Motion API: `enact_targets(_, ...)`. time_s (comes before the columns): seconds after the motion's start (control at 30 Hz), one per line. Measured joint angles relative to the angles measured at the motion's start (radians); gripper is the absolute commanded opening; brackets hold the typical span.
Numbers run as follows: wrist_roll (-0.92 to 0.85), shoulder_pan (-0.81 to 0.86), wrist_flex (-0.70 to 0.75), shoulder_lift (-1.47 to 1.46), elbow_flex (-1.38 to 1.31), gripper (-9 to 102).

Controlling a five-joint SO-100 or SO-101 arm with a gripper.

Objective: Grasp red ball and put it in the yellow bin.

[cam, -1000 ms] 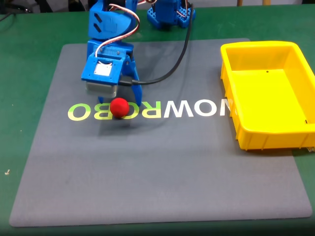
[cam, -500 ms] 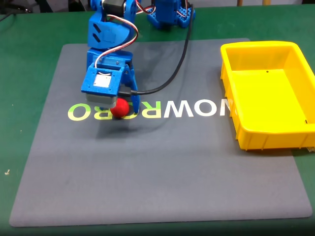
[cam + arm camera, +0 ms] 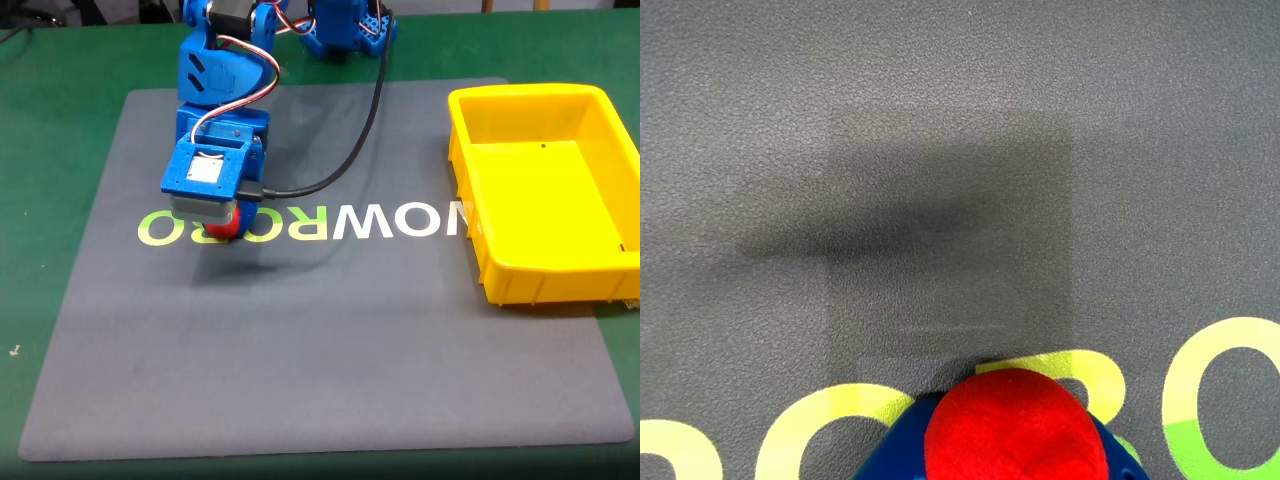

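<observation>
Fixed view: blue arm [image 3: 228,70] leaning down over the grey mat [image 3: 320,330], tool [image 3: 226,222] right on top of the red ball [image 3: 224,229], over the yellow-green "ROBO" end of the mat lettering [image 3: 300,224]. Just a sliver of red poking out below the grey-and-blue wrist block. Wrist view: red ball [image 3: 1016,428] sitting at the bottom edge, blue tool parts hugging it on both sides, mat and yellow-green letters [image 3: 1220,400] behind. Looks closed on the ball, though hard to be sure with the fingers mostly hidden. Can't tell whether the ball is touching the mat or lifted off. Yellow bin [image 3: 545,190] over at the right edge of the mat, well apart from the ball. Green counter [image 3: 60,120] under everything, black cable [image 3: 350,140] trailing from the wrist back toward the base.
</observation>
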Motion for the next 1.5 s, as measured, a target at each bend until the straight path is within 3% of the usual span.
enact_targets(0.43, 0.046, -0.083, 0.0, 0.118, 0.0, 0)
enact_targets(0.7, 0.124, -0.275, 0.0, 0.353, 0.006, 0)
enact_targets(1.17, 0.198, -0.716, -0.002, 0.698, 0.284, 0)
enact_targets(1.5, 0.23, -0.864, -0.002, 0.756, 0.357, 0)
